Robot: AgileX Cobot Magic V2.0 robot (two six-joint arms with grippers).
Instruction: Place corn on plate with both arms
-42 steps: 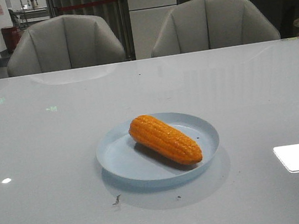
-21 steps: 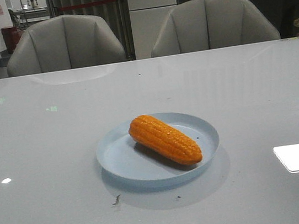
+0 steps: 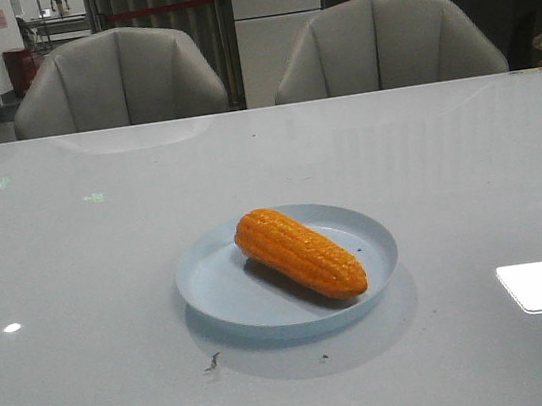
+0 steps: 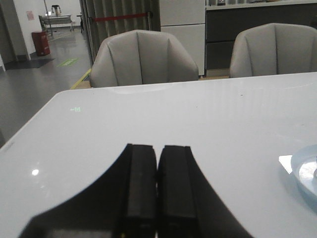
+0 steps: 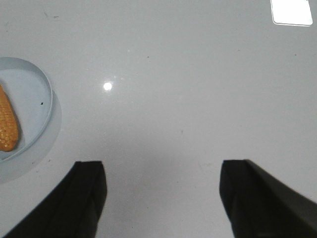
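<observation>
Orange corn (image 3: pixel 299 253) stays put on the plate (image 3: pixel 214 297) (task looks done); left gripper (image 4: pixel 157 191) closed empty, right gripper (image 5: pixel 163 198) spread wide.

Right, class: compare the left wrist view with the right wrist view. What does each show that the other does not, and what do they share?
Only the left wrist view shows two chairs beyond the table and the left gripper, fingers pressed together. Only the right wrist view shows the corn lying on the plate and the right gripper, fingers wide apart with nothing between them. Both show the table and part of the plate.
</observation>
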